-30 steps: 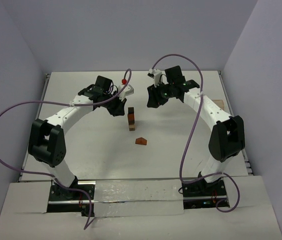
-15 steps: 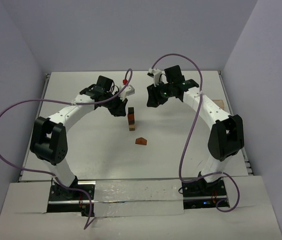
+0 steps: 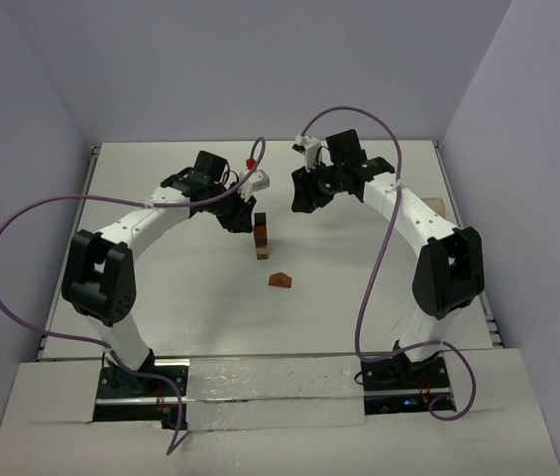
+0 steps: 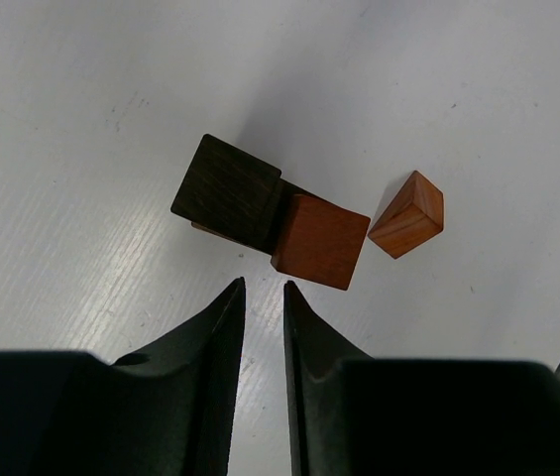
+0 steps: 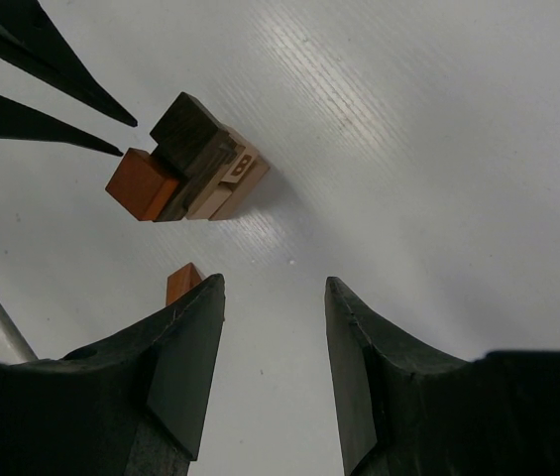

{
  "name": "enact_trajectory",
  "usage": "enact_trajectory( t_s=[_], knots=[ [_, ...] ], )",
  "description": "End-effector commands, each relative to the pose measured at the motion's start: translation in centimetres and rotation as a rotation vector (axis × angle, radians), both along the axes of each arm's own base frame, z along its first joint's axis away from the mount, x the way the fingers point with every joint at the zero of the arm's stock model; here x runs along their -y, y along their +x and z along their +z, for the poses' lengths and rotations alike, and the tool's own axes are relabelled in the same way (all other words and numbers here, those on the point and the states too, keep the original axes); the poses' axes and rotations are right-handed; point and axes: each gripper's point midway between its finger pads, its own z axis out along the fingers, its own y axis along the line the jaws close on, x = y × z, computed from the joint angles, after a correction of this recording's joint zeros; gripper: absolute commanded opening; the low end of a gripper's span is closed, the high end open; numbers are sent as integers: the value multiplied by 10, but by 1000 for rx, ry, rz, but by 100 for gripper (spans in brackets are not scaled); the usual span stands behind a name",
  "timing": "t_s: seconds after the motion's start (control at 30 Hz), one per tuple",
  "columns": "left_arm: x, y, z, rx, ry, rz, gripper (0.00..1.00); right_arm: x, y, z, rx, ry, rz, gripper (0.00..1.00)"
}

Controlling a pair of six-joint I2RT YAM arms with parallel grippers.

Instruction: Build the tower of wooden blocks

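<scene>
White tabletop [image 3: 161,288], closed in by pale lilac walls [image 3: 260,69], carried the work near its middle. The wood block tower [image 3: 261,236] stood upright there as a narrow stack, its long axis vertical, with a dark block [image 4: 230,191] uppermost. A reddish cube [image 4: 319,241] sat touching that block's side. Whether the two shared one level could not be told from the wrist views.

One loose wedge [image 3: 280,281] lay on the table apart from the stack, on the side toward the arm bases and slightly to the right.

The left gripper [image 3: 245,213] hovered just beside the tower's top on its left. Its jaws were drawn nearly together with only a slit between them, and they held nothing. The right gripper [image 3: 299,198] hung near the tower on the opposite, far-right side, jaws standing moderately apart and likewise empty. The stack was therefore flanked by both tools, each clear of it.

The wedge looked like the next piece, and it lay away from both grippers in the same direction, toward the bases. Neither arm was clearly the nearer. The right one seemed better placed, since its jaws were already parted and the wedge sat a little to its side. The left would first have to spread its jaws and back off without brushing the tall, easily toppled stack.
</scene>
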Motion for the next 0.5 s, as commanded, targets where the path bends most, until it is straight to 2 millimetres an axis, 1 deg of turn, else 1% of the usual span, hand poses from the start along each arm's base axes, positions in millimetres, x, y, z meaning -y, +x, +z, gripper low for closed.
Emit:
enact_trajectory(
  t_s=[0.0, 0.1, 0.47],
  knots=[
    [12, 8, 19, 35, -45, -24, 30, -8, 12, 17, 55, 23, 7, 53],
    [12, 8, 18, 33, -45, -25, 32, -8, 12, 17, 55, 23, 8, 53],
    [12, 7, 19, 32, -48, -27, 36, -8, 13, 17, 54, 24, 7, 53]
  ],
)
